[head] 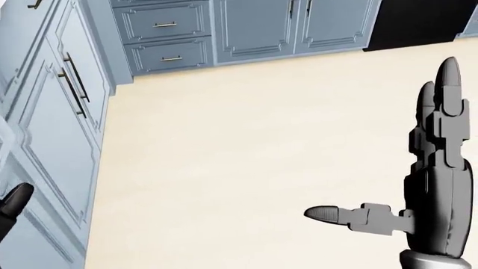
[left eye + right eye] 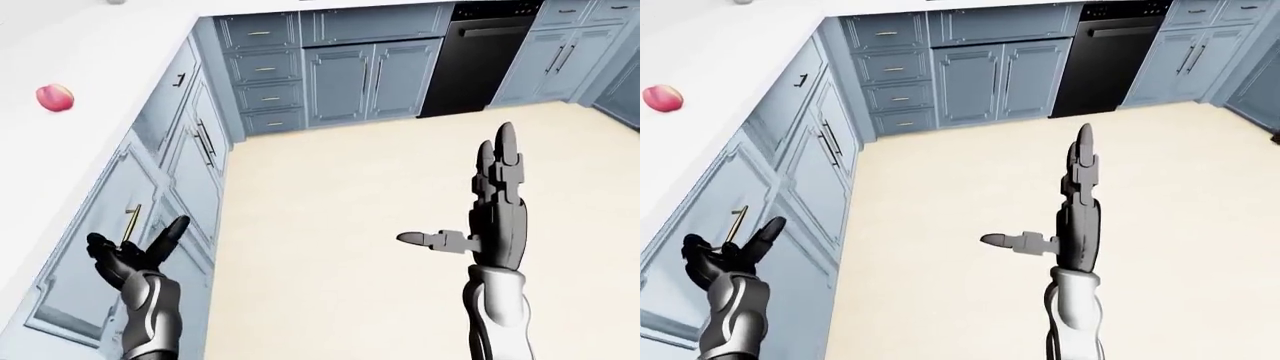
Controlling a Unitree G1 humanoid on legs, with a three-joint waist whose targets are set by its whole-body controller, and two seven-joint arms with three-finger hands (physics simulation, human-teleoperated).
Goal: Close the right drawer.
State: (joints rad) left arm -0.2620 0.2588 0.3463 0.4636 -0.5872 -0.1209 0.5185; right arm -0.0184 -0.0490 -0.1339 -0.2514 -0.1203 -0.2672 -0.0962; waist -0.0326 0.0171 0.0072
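Observation:
The drawer front [image 2: 85,255] with a gold handle [image 2: 131,222] sits under the white counter at the left of the left-eye view and seems to stand slightly proud of the blue cabinet row. My left hand [image 2: 135,238] is open right beside that handle, fingers spread; I cannot tell if it touches. Only a left fingertip [image 1: 16,200] shows in the head view. My right hand [image 2: 455,191] is open and empty, raised upright over the floor, thumb pointing left.
A white counter [image 2: 100,67] runs along the left with a pink-red round object [image 2: 55,97] on it. Blue cabinets and drawers [image 2: 262,71] line the top, next to a black dishwasher [image 2: 480,64]. Cream floor [image 2: 340,187] lies between them.

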